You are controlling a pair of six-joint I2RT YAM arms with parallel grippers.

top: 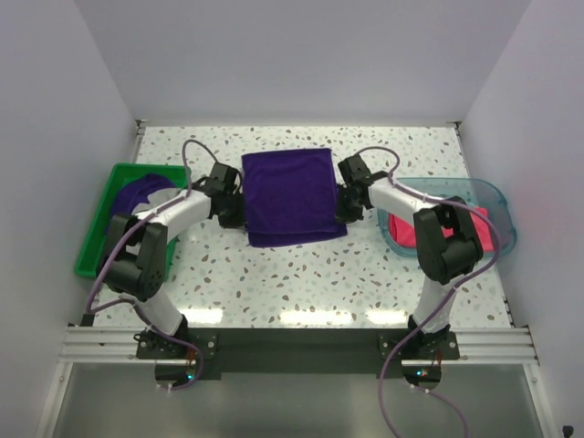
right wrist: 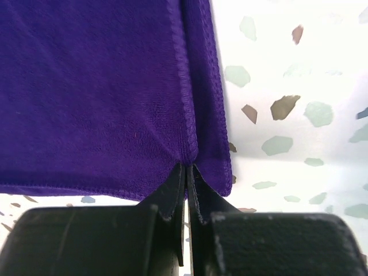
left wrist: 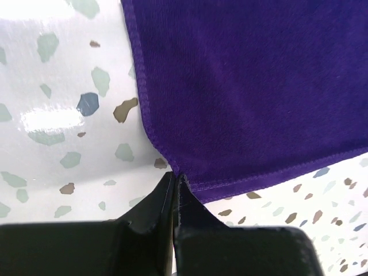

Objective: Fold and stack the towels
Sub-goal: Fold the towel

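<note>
- Purple towel [top: 290, 196] lies flat mid-surface, between the two arms; two layers show along its near and right edges, so it is folded
- Left fingers [left wrist: 156, 208] pressed together, no gap between them
- Their tips meet right at the towel's near-left corner, touching the stitched hem; cannot tell whether any cloth is caught between them
- Right fingers [right wrist: 164, 198] pressed together as well, tips on the hem near the towel's near-right corner
- Cloth puckers into a small crease where those tips meet, so they pinch the upper layer's edge; the lower layer sticks out just beside them on the right
- From overhead, each arm reaches inward from its own side, the fingers against the towel's left and right edges, low toward its near end
- Speckled surface [top: 301, 274] bare around the towel
- Green bin [top: 91, 242] at far left holds a dark purple towel [top: 137, 193] with a pale towel [top: 164, 195] beside it
- Teal tray [top: 488, 196] at far right holds a pink towel [top: 401, 230], partly hidden behind the right arm
</note>
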